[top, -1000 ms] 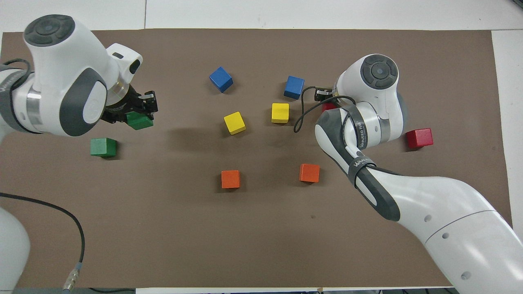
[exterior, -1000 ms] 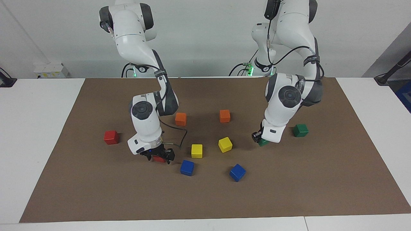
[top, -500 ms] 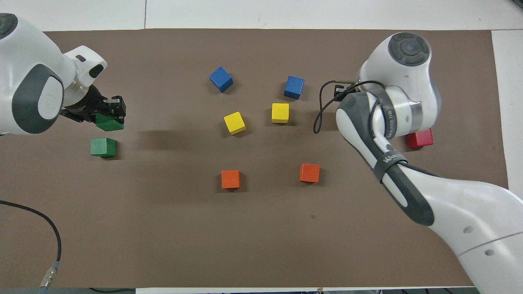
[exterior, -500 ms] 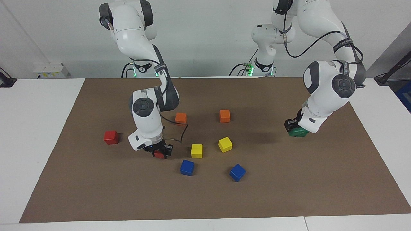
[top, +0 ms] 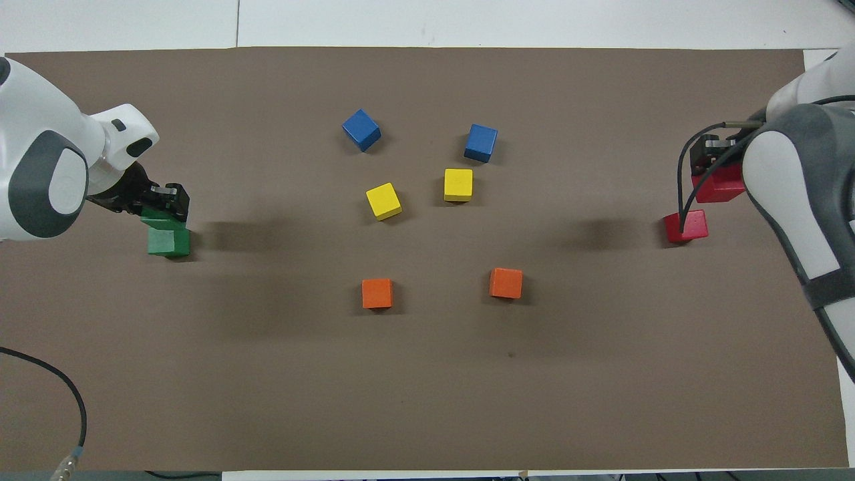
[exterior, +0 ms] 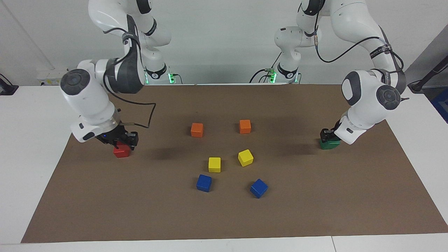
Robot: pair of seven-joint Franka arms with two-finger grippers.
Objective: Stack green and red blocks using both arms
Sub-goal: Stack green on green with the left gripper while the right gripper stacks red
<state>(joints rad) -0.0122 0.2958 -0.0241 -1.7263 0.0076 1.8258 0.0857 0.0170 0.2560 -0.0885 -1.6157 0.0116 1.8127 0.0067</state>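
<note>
Left gripper (exterior: 329, 135) grasps green block (top: 159, 218) over second green block (top: 168, 242); right gripper (exterior: 120, 139) grasps red block (top: 719, 187) over second red block (exterior: 121, 152).

In the facing view the held green block (exterior: 328, 141) is mostly covered by the left gripper (exterior: 329, 137), the held red block (exterior: 120, 144) by the right gripper (exterior: 119, 140), so contact with the lower blocks is unclear, and both arms are cut off by the edges.
</note>
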